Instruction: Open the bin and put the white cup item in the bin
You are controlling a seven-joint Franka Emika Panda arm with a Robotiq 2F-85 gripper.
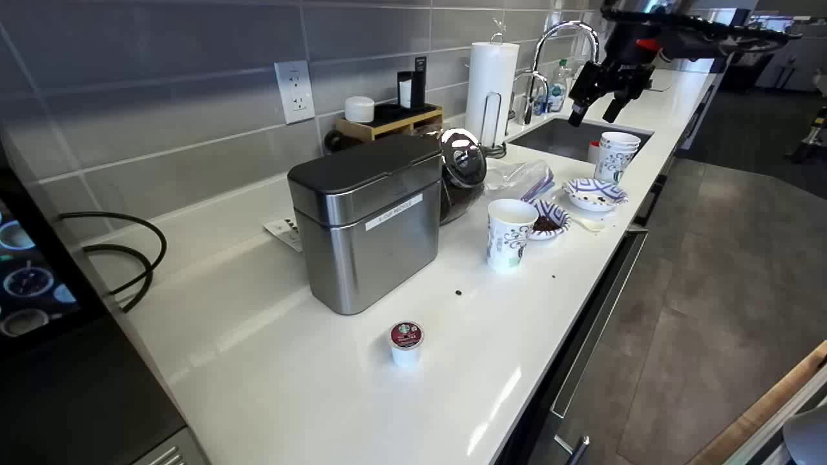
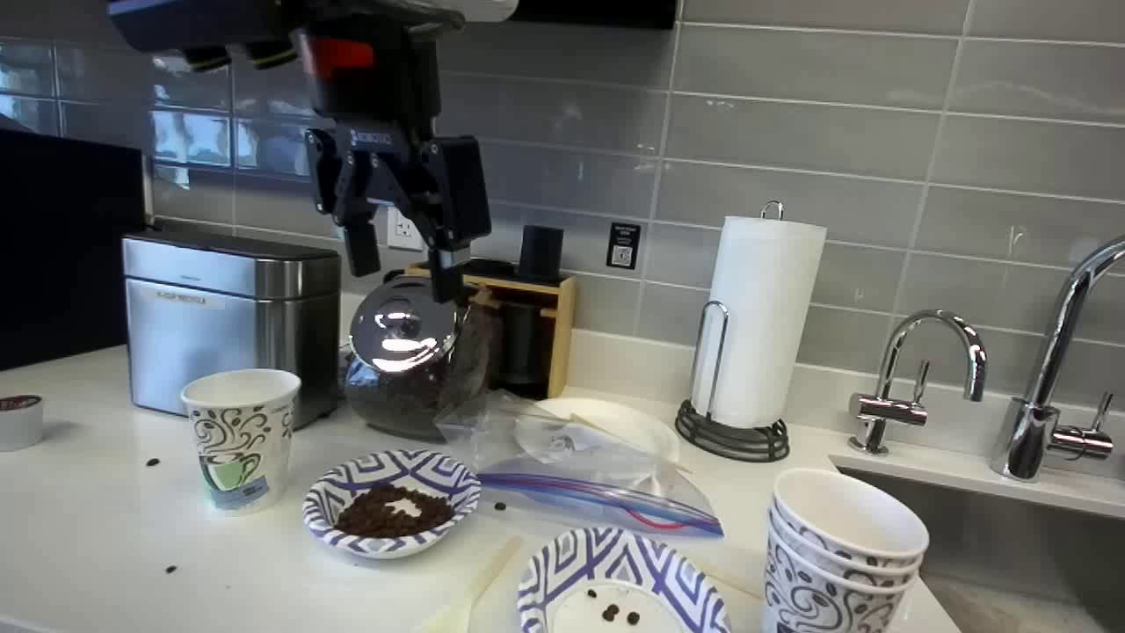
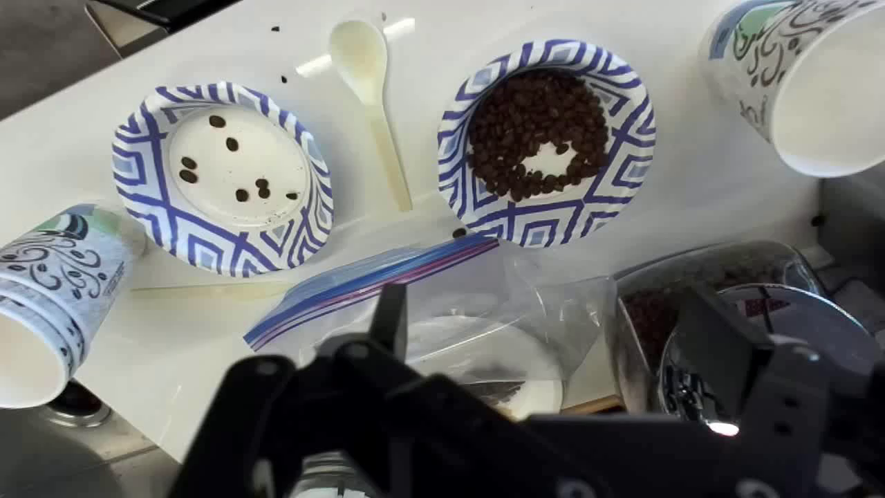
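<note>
In an exterior view, far left: white cup item [image 2: 19, 425], upright on counter [image 2: 79, 545], dark red-brown top up, left of the bin [image 2: 193, 352] and apart from it. Bin itself: brushed steel, label strip [image 2: 180, 301] on front, bin lid [image 2: 220, 264] down. Patterned paper cup [image 2: 242, 440]: upright, in front of bin, gap between. Bowl of dark beans [image 2: 382, 547]: right of bin, nearer the counter's front edge. Gripper [image 2: 405, 286]: raised in the air right of bin, fingers [image 2: 446, 284] spread well apart; wrist view agrees. Jar [image 2: 382, 409] with shiny lid [image 2: 400, 327]: just right of bin, can't tell if touching. Wooden organiser [image 2: 565, 338]: right of bin, toward the tiled wall [image 2: 791, 158]. Zip bag [image 2: 606, 495]: lying farther right of bin. Another bowl with a few beans [image 2: 606, 554]: right of bin, toward front edge. Paper towel roll [image 2: 760, 325]: upright on its stand [image 2: 747, 444], well right of bin. Cup stack [image 2: 835, 571]: upright, well right of bin, front side. Chrome taps [image 2: 1024, 435]: also well right of bin, by the sink [image 2: 1037, 536].
</note>
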